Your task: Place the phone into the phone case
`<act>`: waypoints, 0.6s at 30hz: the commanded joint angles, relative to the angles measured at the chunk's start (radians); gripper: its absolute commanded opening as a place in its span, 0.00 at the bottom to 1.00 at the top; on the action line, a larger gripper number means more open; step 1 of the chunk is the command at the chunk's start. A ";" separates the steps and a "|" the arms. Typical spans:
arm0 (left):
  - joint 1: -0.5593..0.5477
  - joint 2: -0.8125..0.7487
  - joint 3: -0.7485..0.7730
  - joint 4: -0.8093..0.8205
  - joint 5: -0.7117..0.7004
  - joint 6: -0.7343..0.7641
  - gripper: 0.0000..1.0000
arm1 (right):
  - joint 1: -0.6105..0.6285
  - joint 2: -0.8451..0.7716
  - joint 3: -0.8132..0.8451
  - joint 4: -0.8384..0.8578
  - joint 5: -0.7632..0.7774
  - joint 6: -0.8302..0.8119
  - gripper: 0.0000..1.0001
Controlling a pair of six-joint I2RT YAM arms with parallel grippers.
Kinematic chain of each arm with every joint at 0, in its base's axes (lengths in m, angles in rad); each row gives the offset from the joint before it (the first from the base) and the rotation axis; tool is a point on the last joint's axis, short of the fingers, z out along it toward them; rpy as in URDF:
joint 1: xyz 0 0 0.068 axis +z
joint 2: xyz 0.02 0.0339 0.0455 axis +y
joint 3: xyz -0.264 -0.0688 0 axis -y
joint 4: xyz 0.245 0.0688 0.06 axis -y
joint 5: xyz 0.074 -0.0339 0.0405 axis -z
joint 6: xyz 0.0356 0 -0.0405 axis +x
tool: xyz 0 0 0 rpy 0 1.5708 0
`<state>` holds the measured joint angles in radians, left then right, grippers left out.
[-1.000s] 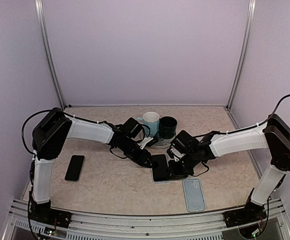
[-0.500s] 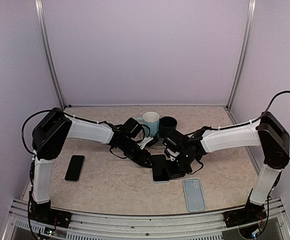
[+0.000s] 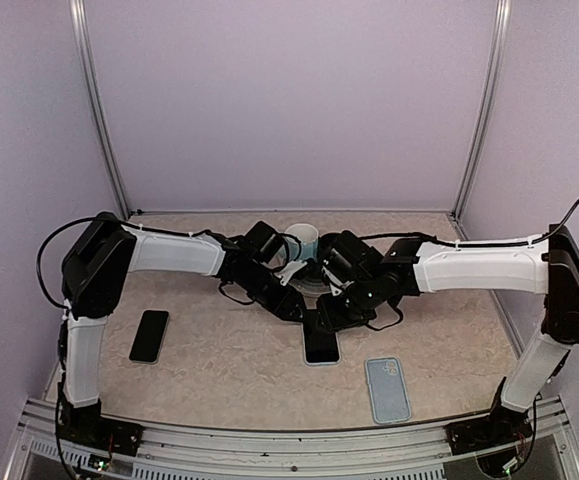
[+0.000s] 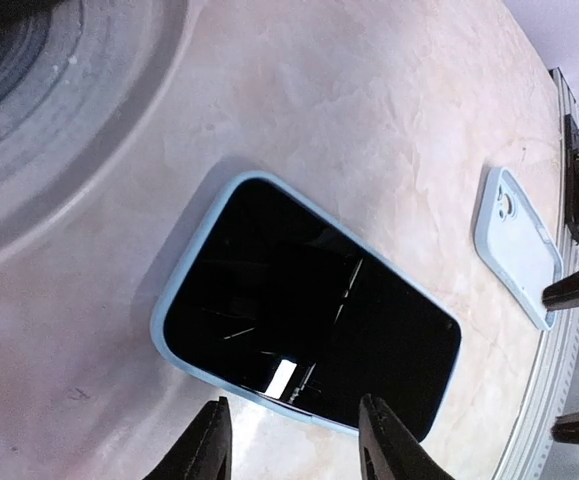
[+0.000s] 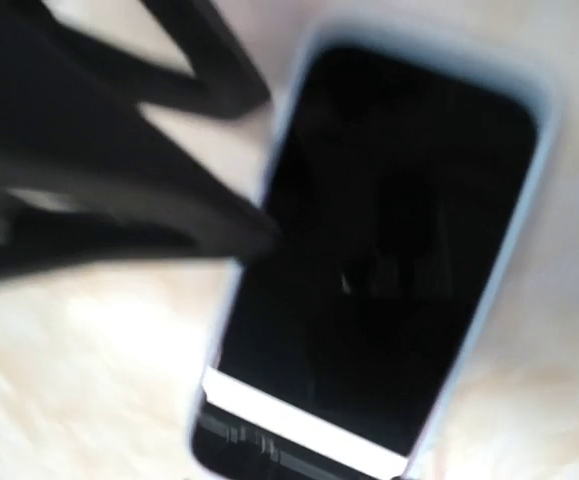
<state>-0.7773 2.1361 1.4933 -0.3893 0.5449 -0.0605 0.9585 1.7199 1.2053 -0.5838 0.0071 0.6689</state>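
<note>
A black phone sits inside a light blue case [image 3: 321,346], lying flat on the table; it also shows in the left wrist view [image 4: 309,320] and, blurred, in the right wrist view [image 5: 389,250]. My left gripper [image 3: 296,307] is open and empty, its fingertips [image 4: 212,445] just short of the cased phone's long edge. My right gripper [image 3: 326,319] hovers over the phone's far end; its own fingers do not show. A second light blue case [image 3: 387,390] lies empty at the front right, also in the left wrist view [image 4: 519,240].
A second black phone [image 3: 149,335] lies bare at the left. A white mug [image 3: 303,238] stands on a round grey plate [image 4: 49,120] behind the grippers. The left arm's fingers [image 5: 119,200] cross the right wrist view.
My right arm has risen and pulled back from the cased phone toward the mugs. The left gripper has drawn back slightly. The phone stays in its case on the table.
</note>
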 commanded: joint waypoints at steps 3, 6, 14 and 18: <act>0.028 -0.097 0.071 -0.070 0.002 0.105 0.47 | -0.009 -0.040 0.064 -0.305 0.205 0.113 0.45; 0.068 -0.127 0.074 -0.075 -0.021 0.112 0.49 | -0.008 -0.078 -0.011 -0.341 0.149 0.169 0.45; 0.152 -0.190 0.004 -0.091 -0.108 0.150 0.59 | 0.090 -0.139 -0.111 -0.352 0.018 0.320 0.58; 0.169 -0.211 -0.014 -0.081 -0.138 0.156 0.61 | 0.114 -0.115 -0.096 -0.283 0.064 0.285 0.54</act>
<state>-0.6128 1.9659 1.5032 -0.4580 0.4515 0.0658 1.0519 1.5967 1.0946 -0.8970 0.0525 0.9401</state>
